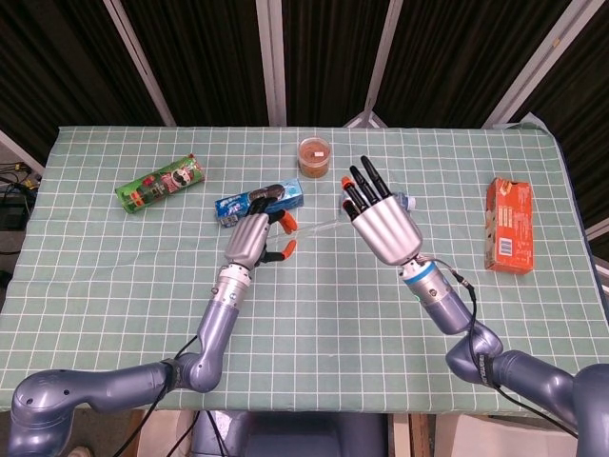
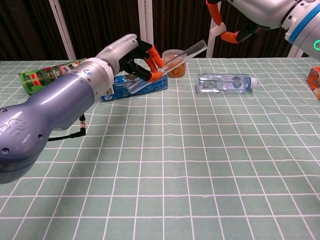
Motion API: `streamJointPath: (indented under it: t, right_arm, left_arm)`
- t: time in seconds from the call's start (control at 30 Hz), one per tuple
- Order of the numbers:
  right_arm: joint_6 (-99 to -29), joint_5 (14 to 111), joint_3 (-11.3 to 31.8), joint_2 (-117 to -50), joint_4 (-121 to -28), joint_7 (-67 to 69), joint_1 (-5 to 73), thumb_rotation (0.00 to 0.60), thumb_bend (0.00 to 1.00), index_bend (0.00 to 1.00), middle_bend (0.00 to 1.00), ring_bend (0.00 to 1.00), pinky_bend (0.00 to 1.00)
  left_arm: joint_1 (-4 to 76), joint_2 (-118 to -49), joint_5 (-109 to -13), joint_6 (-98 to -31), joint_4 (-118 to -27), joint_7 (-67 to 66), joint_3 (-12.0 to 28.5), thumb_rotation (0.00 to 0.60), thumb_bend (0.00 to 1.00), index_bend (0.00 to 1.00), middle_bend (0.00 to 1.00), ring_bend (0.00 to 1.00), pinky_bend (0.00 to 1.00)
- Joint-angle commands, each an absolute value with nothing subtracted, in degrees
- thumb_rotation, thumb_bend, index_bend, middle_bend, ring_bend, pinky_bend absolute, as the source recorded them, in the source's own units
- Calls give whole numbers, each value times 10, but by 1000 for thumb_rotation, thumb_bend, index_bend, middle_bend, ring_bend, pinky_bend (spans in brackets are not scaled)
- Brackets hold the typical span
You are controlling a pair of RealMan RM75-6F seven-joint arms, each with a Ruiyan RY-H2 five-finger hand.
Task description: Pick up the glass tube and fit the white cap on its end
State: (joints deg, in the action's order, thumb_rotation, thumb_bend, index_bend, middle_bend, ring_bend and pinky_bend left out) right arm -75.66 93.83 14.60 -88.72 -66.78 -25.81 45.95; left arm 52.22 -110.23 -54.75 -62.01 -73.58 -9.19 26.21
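Observation:
My left hand [image 1: 255, 240] [image 2: 131, 54] grips the clear glass tube [image 2: 175, 59] near its lower end. The tube slants up and to the right, and its free end points at my right hand. In the head view the tube [image 1: 321, 228] shows only as a faint line. My right hand [image 1: 381, 217] [image 2: 250, 12] is raised just right of the tube's tip, its back toward the head camera. It pinches the small white cap [image 2: 216, 34] between orange-tipped fingers. The cap is a short gap from the tube's open end and is hidden in the head view.
A blue box [image 1: 271, 197] [image 2: 116, 88] lies behind the left hand, with an orange-filled cup [image 1: 315, 155] [image 2: 175, 68] beyond it. A water bottle [image 2: 223, 82] lies right of centre. A green can [image 1: 160, 184] lies far left and an orange carton [image 1: 509, 227] far right.

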Motion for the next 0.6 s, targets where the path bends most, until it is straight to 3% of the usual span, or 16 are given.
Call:
streamJointPath:
  t: [0.03,0.6]
  right_arm:
    - [-756,938,144,-889,-666,-258,460,600,319,667,285,165,47]
    - [-758,931,134,-895,-657,-259,460,600,319,667,285,165,47]
  left_arm:
    - [524,-1108,-547,-623,-732,-89,265,600,636,564,544,113,0]
    - [527,-1127,-552,-639,-724,-81,272,600,636,564,547,119,0]
